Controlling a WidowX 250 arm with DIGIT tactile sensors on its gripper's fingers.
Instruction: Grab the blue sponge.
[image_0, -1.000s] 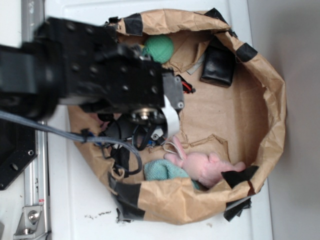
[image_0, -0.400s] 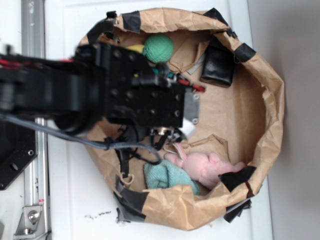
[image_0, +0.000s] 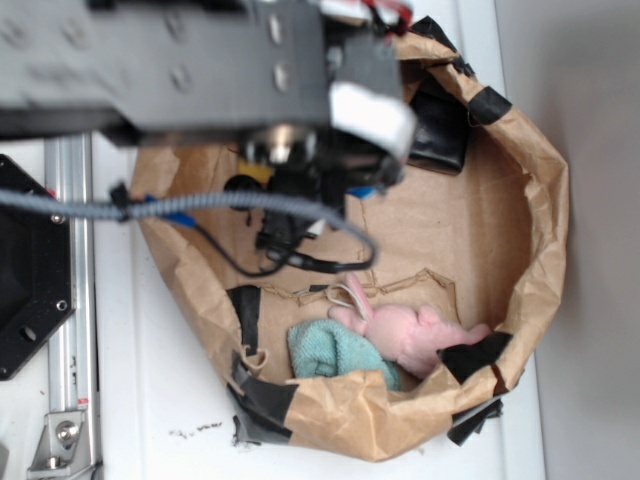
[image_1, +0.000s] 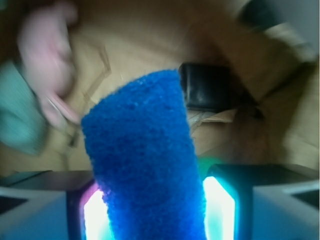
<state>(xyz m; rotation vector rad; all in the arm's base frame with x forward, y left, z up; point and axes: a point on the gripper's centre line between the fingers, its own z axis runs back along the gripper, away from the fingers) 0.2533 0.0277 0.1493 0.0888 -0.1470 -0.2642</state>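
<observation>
The blue sponge (image_1: 145, 160) fills the middle of the wrist view as a fuzzy bright blue slab standing up between the two lit pads (image_1: 220, 210). My gripper (image_1: 152, 212) is shut on it, and the bag floor lies well below. In the exterior view the big, blurred black arm (image_0: 200, 60) covers the upper left of the bag. The gripper and the sponge are hard to make out under it.
A taped brown paper bag (image_0: 545, 200) rings the workspace. Inside it lie a pink plush toy (image_0: 415, 335), a teal terry cloth (image_0: 330, 352) and a black box (image_0: 440, 125). A metal rail (image_0: 70, 330) runs along the left.
The arm has swung toward the top of the exterior view and looms larger and blurrier. It now hides the green ball, and the bag's lower left floor is uncovered.
</observation>
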